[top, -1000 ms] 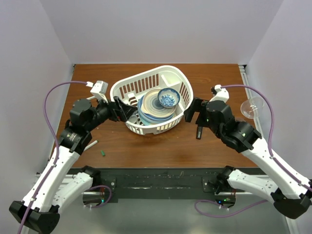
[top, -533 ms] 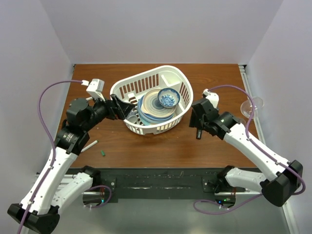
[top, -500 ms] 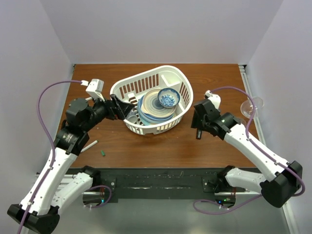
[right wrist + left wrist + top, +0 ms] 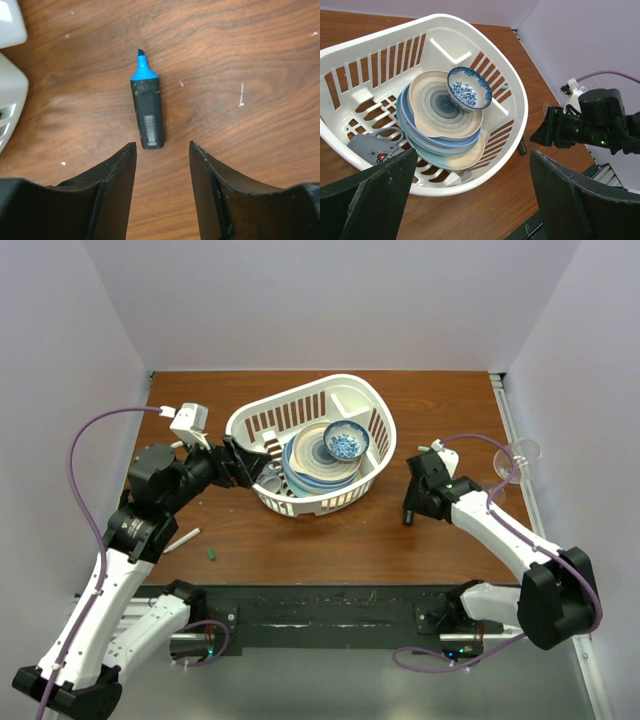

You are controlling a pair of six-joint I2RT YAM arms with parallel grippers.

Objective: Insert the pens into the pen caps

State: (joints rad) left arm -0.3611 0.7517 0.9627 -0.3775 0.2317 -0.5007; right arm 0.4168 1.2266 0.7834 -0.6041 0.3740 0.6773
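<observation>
A short black marker with a bright blue end [image 4: 148,107] lies on the brown table just right of the white basket [image 4: 300,390]; it also shows as the marker [image 4: 408,515] and the marker [image 4: 522,147]. My right gripper [image 4: 161,147] hovers over its black rear end, jaws partly open, nothing between them; it is the right gripper [image 4: 411,506] from above. A thin white pen [image 4: 183,540] and a tiny dark green cap [image 4: 212,554] lie at the front left. My left gripper [image 4: 258,465] stands wide open and empty at the basket's left side, also seen as the left gripper [image 4: 473,151].
The basket [image 4: 440,17] holds stacked plates [image 4: 318,455], a blue patterned bowl [image 4: 346,443] and a grey mug [image 4: 375,145]. A clear glass [image 4: 520,455] stands at the right table edge. The basket's corner [image 4: 12,95] is left of the marker.
The right arm has swung its gripper down over the marker and narrowed its jaws. The left arm has shifted slightly back and left, still wide open.
</observation>
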